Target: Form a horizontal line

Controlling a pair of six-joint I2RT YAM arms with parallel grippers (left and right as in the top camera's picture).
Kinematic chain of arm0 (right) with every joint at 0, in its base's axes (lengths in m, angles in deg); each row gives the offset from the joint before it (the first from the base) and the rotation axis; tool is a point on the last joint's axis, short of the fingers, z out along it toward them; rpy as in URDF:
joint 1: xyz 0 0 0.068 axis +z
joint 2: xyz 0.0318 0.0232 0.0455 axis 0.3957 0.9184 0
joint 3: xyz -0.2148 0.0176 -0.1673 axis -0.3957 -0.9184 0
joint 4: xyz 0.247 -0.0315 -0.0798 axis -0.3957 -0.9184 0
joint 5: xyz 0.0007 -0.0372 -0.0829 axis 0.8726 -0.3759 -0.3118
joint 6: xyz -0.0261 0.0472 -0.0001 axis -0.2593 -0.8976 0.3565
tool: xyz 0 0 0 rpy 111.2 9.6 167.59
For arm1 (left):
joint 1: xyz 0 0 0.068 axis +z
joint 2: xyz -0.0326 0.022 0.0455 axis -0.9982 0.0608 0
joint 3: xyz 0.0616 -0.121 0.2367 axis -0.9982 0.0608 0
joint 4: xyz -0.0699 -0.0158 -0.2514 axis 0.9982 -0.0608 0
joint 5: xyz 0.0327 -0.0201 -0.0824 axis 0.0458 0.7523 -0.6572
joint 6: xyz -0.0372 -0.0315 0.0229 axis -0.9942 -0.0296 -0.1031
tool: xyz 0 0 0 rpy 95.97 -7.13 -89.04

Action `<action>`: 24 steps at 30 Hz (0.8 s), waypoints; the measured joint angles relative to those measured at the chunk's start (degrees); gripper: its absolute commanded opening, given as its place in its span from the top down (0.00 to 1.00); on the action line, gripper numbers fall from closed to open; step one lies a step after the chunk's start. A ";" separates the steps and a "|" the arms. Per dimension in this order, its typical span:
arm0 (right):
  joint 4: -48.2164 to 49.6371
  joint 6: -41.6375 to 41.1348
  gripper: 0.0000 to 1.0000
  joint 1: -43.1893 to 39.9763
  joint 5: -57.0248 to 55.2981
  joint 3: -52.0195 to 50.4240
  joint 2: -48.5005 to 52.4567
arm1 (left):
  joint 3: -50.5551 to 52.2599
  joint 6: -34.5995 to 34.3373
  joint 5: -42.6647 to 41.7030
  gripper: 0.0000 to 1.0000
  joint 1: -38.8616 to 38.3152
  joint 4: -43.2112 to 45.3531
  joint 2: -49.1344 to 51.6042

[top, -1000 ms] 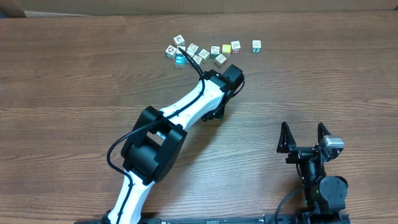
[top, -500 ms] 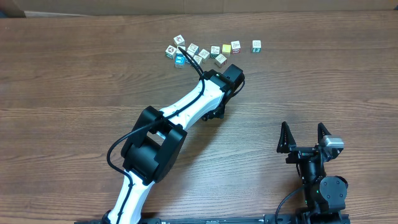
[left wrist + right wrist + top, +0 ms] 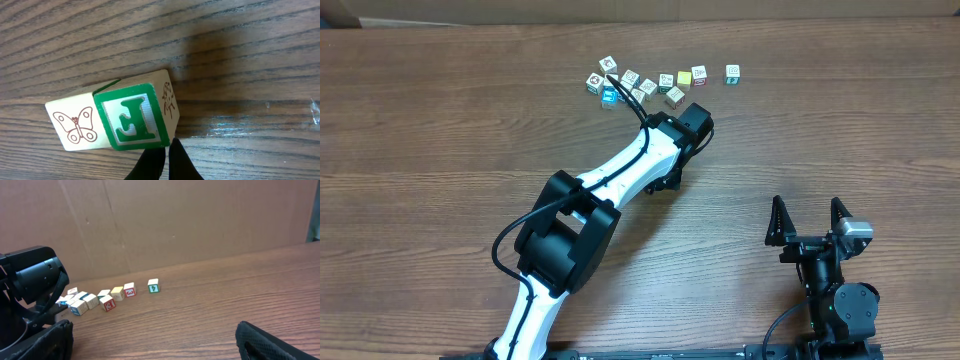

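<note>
Several small wooden picture blocks [image 3: 648, 87] lie in a loose cluster at the far middle of the table, with one green-marked block [image 3: 732, 72] apart on the right. They also show in the right wrist view [image 3: 107, 300]. The left wrist view shows two blocks side by side, one with a green letter face and one with a butterfly face, lying on the wood. My left gripper [image 3: 167, 147] is shut, its tips touching the green letter block's lower edge, not around it. In the overhead view the left gripper [image 3: 665, 185] points down and hides both blocks. My right gripper [image 3: 810, 215] is open and empty near the front right.
The brown wood table [image 3: 440, 150] stretches left and right of the arms. A cardboard wall [image 3: 175, 220] stands behind the far edge. The left arm's white links [image 3: 620, 170] cross the table's middle diagonally.
</note>
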 measured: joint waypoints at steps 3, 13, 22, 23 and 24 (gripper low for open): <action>-0.04 0.00 0.00 0.00 0.00 0.00 0.00 | 0.00 0.00 0.48 0.96 0.00 0.00 0.00; -0.02 0.00 0.00 0.00 0.02 0.00 0.00 | 0.00 0.00 0.33 0.96 0.00 -0.37 0.00; -0.02 -0.02 0.00 0.00 0.00 0.00 0.00 | 0.00 -0.02 -0.28 0.96 0.07 -0.44 0.00; -0.02 -0.02 0.00 0.00 0.00 0.00 0.00 | 0.00 -0.04 -0.26 0.96 0.11 -0.44 0.00; -0.04 0.02 0.00 0.00 0.02 0.00 0.00 | 0.00 -0.04 -0.24 0.96 0.11 -0.44 0.00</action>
